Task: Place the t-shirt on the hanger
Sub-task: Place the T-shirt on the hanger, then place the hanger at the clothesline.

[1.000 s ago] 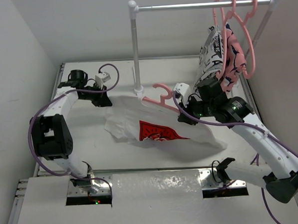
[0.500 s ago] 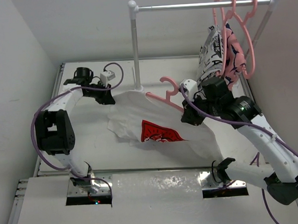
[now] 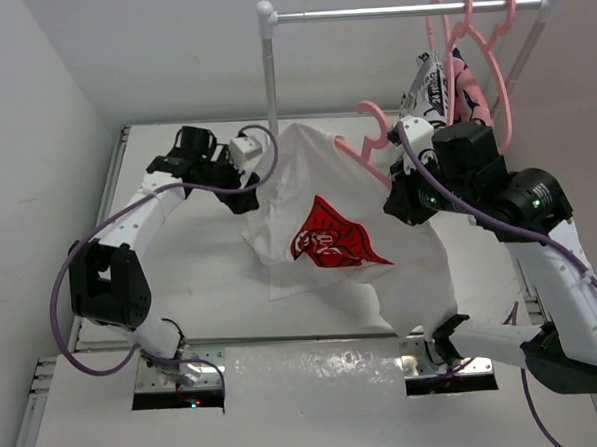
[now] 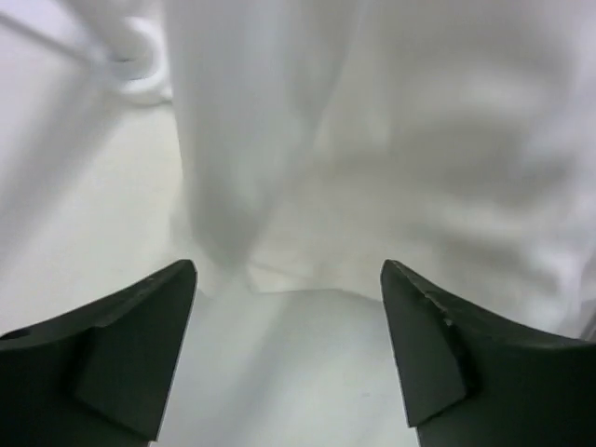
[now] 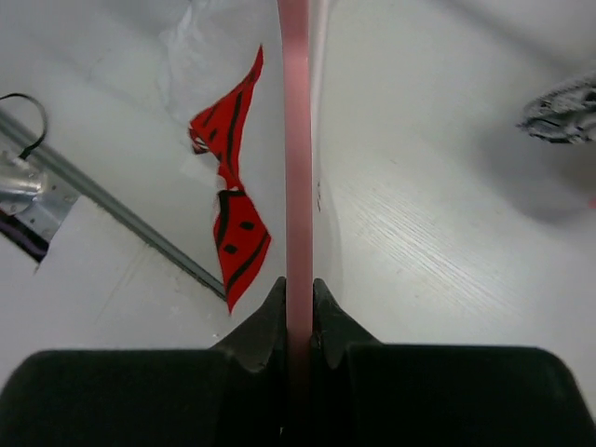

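Matte white table [image 3: 180, 260] under limp t-shirt [image 3: 306, 173], apparently draped on curved hanger [image 5: 298, 140].

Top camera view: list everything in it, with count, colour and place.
white cloth t-shirt with a red chest graphic: one, white, lifted, draped from the held hanger
thin pink plastic hanger: one, pink, top of the shirt, hook up
spare pink hangers: about three, pink, rail's right end
black-and-white patterned garment: one, hanging there
pink-and-navy patterned garment: one, beside it
clothes rail: one, silver bar, white posts, far side
table: one, white, under everything
left gripper: one, black, open, empty, by the shirt
right gripper: one, black, shut on the hanger
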`<act>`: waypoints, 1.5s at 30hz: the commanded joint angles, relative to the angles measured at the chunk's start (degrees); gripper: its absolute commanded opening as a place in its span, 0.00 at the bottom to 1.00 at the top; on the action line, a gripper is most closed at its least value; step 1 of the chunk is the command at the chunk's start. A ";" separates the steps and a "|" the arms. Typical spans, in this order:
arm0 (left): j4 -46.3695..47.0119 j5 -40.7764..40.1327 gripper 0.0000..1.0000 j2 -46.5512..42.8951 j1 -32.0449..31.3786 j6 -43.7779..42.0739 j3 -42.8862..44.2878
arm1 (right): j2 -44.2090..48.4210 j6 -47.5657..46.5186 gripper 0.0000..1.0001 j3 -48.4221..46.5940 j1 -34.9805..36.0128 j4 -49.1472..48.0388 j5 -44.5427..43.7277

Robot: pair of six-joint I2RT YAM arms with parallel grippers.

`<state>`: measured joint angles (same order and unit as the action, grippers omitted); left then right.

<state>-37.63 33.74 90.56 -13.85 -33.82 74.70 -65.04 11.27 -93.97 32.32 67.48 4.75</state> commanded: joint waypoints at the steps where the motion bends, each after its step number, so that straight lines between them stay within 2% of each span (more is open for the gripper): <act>1: -0.86 -0.60 0.81 0.14 2.59 1.57 6.68 | -2.01 4.11 0.00 -5.68 -0.41 5.26 -10.95; 2: -2.00 -1.38 0.92 0.14 2.86 1.22 8.60 | -2.81 4.29 0.00 -8.65 -0.32 6.94 -12.73; 3: -2.53 -1.65 1.00 -0.04 2.86 0.69 9.49 | -3.77 4.46 0.00 -10.51 -0.32 8.61 -14.49; 9: -4.47 -3.32 1.00 -0.83 2.86 -0.80 12.14 | -12.65 4.65 0.00 -27.56 -0.32 14.70 -24.61; 15: -4.04 -6.22 1.00 -3.46 2.86 -1.25 9.07 | -18.27 0.25 0.00 -28.98 -2.51 4.08 -29.97; 20: -2.54 -8.86 1.00 -8.02 3.03 -1.77 5.73 | -22.85 -0.11 0.00 -32.15 -8.05 -3.84 -26.22; 27: 0.01 -8.60 1.00 -11.46 4.09 -0.98 -0.95 | -27.59 4.81 0.00 -32.67 -17.80 -14.38 -18.13; 32: 0.45 -8.42 1.00 -12.17 4.88 -1.42 -3.06 | -29.53 4.90 0.00 -31.80 -19.74 -21.66 -14.61; 37: 1.59 -8.16 1.00 -12.34 5.41 -1.77 -6.49 | -33.75 7.71 0.00 -33.55 -21.77 -22.13 -12.40; 45: 2.38 -7.72 1.00 -13.13 6.11 -1.51 -9.66 | -35.34 9.21 0.00 -28.74 -23.79 -23.98 -12.31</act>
<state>-37.65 25.47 79.88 -8.56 -34.89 65.39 -101.25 19.25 -123.55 8.69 50.09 -8.32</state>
